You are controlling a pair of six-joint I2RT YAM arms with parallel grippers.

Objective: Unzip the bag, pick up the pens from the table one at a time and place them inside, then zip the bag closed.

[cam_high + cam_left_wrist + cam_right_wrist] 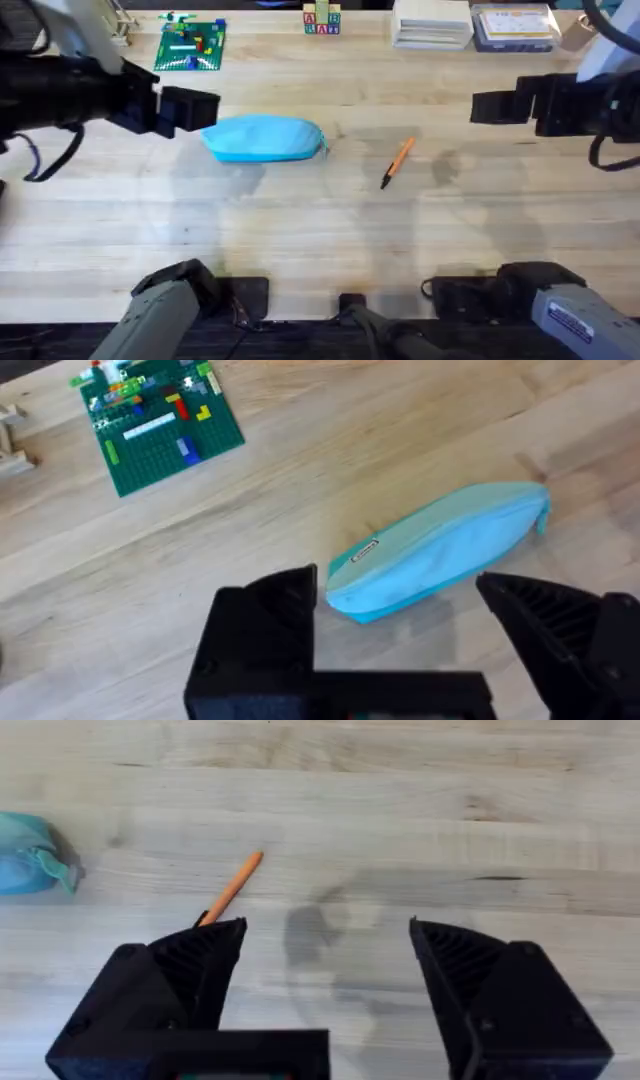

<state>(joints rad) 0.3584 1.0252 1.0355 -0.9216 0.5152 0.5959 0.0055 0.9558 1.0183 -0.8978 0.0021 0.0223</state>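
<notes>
so, bag [265, 138] lies flat on the desk [300, 230], left of centre, zipper side looks closed from what i can see. my left fingers [400, 625] are spread wide, nothing between them, hovering just beside the bag's left end; in the left wrist view the bag [440, 550] sits between and a bit beyond the two finger tips, not touching them. one orange pen [398, 162] lies on the desk right of the bag, well apart from it, slanted, dark tip toward me. my right fingers [325, 980] are spread too, empty, up over the right side of the desk; the right wrist view has the pen [230, 890] partly behind one finger, and the bag's zipper end [35, 868] off at the edge. green brick plate [190, 45] sits at the far left of the desk, small boxes [432, 24] at the far right.
</notes>
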